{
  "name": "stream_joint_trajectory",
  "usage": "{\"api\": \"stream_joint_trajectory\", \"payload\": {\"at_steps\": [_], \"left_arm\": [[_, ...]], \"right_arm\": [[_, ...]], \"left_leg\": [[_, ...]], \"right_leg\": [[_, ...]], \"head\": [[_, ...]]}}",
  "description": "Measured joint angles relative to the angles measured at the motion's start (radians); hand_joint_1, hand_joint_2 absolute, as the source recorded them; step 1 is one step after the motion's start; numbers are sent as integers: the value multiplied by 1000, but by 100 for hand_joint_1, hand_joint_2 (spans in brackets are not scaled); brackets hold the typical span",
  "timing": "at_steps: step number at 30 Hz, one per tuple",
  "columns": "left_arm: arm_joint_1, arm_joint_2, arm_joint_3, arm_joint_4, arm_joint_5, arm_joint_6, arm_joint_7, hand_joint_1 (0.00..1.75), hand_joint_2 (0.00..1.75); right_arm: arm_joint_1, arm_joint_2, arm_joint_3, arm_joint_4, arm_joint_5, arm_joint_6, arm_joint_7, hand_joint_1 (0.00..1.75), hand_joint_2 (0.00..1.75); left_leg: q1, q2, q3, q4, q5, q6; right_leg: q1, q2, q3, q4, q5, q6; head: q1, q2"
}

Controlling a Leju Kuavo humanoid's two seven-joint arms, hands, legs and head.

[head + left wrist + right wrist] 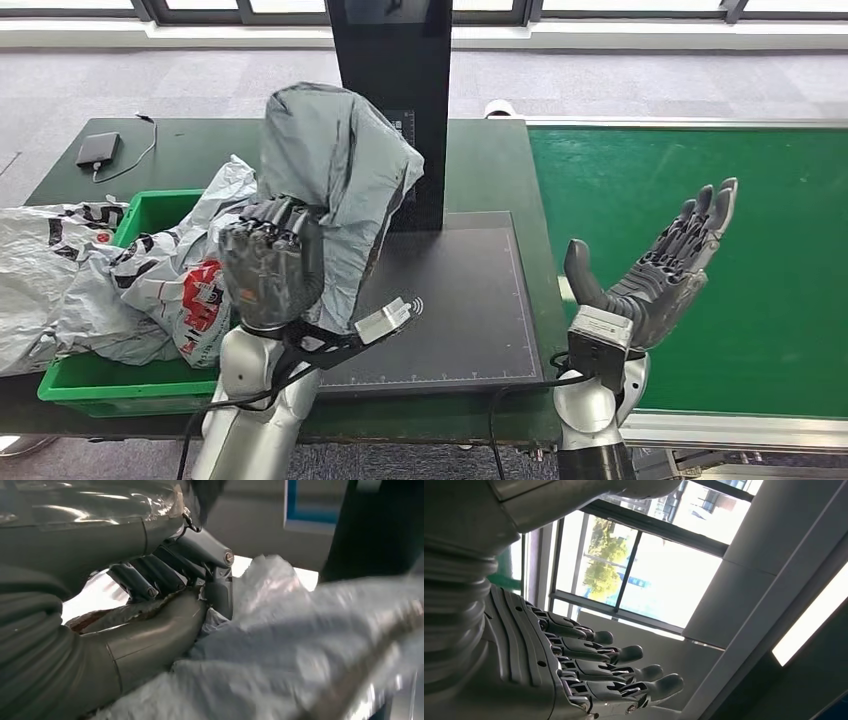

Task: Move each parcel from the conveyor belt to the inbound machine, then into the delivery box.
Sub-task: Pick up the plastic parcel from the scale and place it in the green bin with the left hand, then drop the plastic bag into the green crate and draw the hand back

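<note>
The left hand (272, 262) grips the grey parcel (335, 180), raised over the scanner plate (455, 300)'s left edge; its fingertips are hidden behind the bag. The right hand (655, 265), right of the plate, is spread and holds nothing. The green box (95, 375) to the left seems full.

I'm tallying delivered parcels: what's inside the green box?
The green box holds crumpled grey-white parcels, one with red print, spilling over its left rim. Its floor, and anything beneath them, is covered.

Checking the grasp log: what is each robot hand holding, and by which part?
The left robot hand grips the grey parcel by its lower edge, lifted over the scanner plate. The right robot hand holds nothing, fingers spread.
</note>
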Motion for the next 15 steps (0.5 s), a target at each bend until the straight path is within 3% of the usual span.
{"api": "stream_joint_trajectory", "payload": {"at_steps": [3, 10, 15], "left_arm": [[27, 5, 18, -203, 35, 0, -77, 175, 175], [70, 11, 61, -538, 165, -1, -174, 175, 175], [93, 13, 168, -603, 294, -1, -231, 175, 175]], "right_arm": [[0, 0, 0, 1, -3, 0, 0, 0, 175], [-1, 0, 0, 7, -12, 0, 0, 0, 175], [-1, 0, 0, 7, -16, 0, 0, 0, 175]], "left_leg": [[0, 0, -1, 0, 0, 0], [0, 0, 0, 0, 0, 0], [0, 0, 0, 0, 0, 0]], "right_leg": [[0, 0, -1, 0, 0, 0], [0, -1, 0, 0, 0, 0], [0, -1, 0, 0, -1, -1]], "head": [[0, 0], [0, 0], [0, 0]]}}
